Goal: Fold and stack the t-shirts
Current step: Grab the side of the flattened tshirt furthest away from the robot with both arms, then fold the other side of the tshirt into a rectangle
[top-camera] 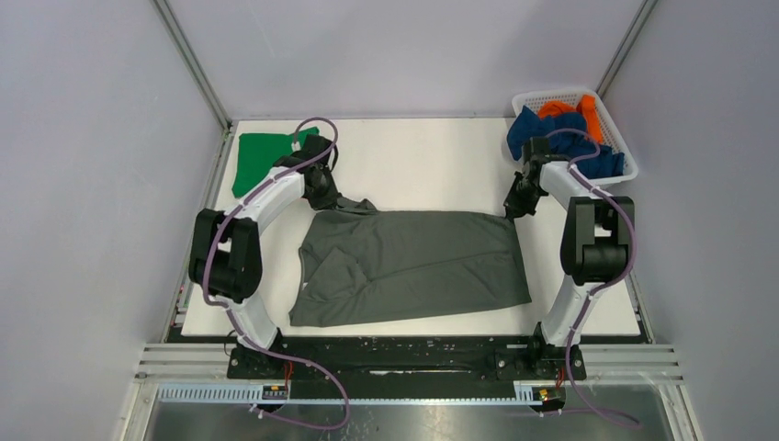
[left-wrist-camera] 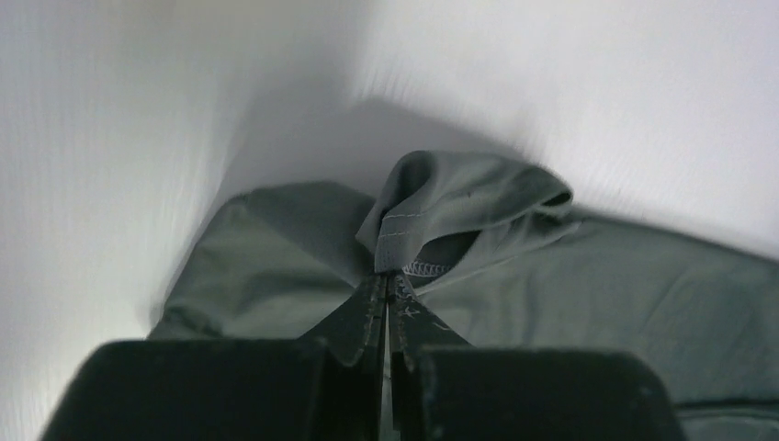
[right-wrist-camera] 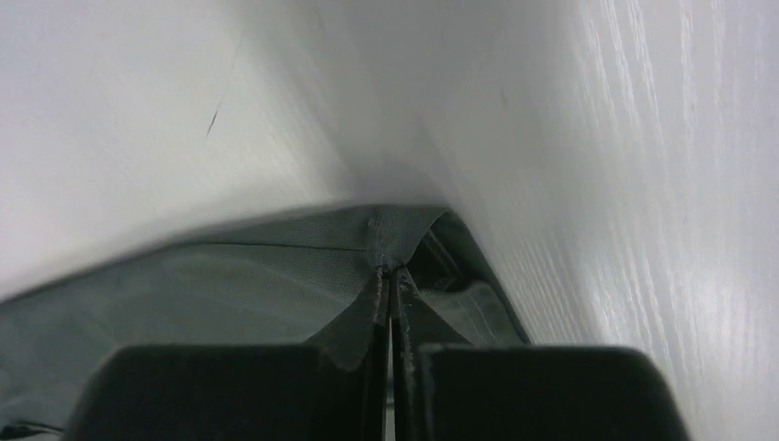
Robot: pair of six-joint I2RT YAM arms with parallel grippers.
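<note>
Left pincer (left-wrist-camera: 389, 280) and right pincer (right-wrist-camera: 389, 274) pinch the dark grey t-shirt (top-camera: 413, 262) at ten and two o'clock corners; limp, light cloth, likely sagging between.

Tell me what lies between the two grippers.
The dark grey cloth t-shirt: its far edge runs from the left gripper to the right gripper, both shut on it. The top external view shows it.

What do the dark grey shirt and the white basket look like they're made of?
The dark grey t-shirt: soft knit cloth, matte, probably cotton or a blend; it creases and drapes, with a stitched hem in the left wrist view. The basket: likely rigid white plastic, given its open lattice walls.
</note>
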